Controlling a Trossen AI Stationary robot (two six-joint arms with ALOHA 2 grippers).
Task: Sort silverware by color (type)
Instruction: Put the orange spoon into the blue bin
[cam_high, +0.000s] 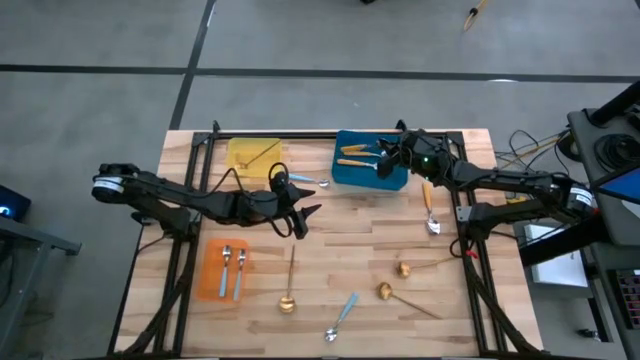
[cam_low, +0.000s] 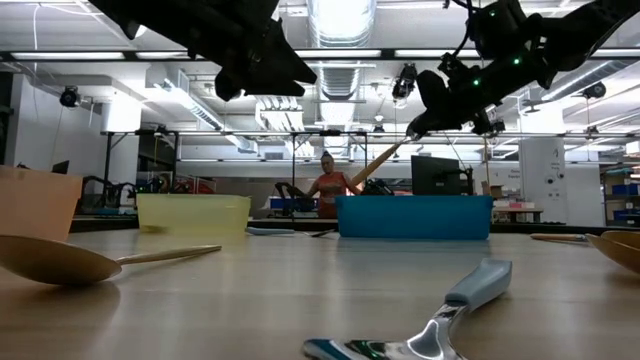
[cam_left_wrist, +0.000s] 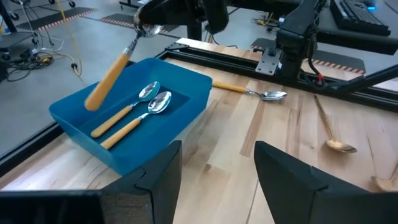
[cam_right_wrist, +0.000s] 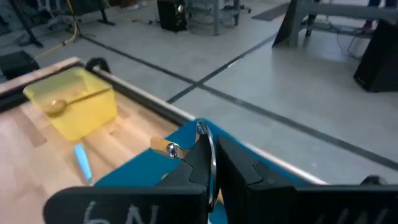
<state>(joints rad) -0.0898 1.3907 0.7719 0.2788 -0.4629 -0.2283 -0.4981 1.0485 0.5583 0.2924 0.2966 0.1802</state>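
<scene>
My right gripper (cam_left_wrist: 163, 18) hangs above the blue tray (cam_left_wrist: 124, 155) and is shut on an orange-handled spoon (cam_left_wrist: 109, 78), whose handle slants down over the tray. Two more orange-handled spoons (cam_left_wrist: 134, 115) lie flat on the tray's floor. My left gripper (cam_high: 305, 222) stands open above the middle of the table, nothing between its fingers (cam_left_wrist: 158, 171). A gold spoon (cam_high: 255, 153) lies in the yellow tray (cam_high: 240, 165). Two blue-handled spoons (cam_high: 233, 265) lie in the orange tray (cam_high: 213, 285). My right gripper pinches the spoon's silver bowl end (cam_left_wrist: 146, 30) between its two shut fingers; the bowl's rim (cam_right_wrist: 202, 134) shows just past the fingertips. The spoon is lifted clear. Its orange handle (cam_low: 375, 165) hangs slanting down from the fingers, the free end over the blue tray.
Loose on the table lie a blue-handled spoon (cam_high: 305, 182) by the blue tray, another (cam_high: 341, 317) near the front, an orange-handled spoon (cam_high: 429, 205) at the right, and three gold spoons (cam_high: 289, 285), (cam_high: 420, 265), (cam_high: 400, 297). A person (cam_low: 328, 185) stands in the room behind.
</scene>
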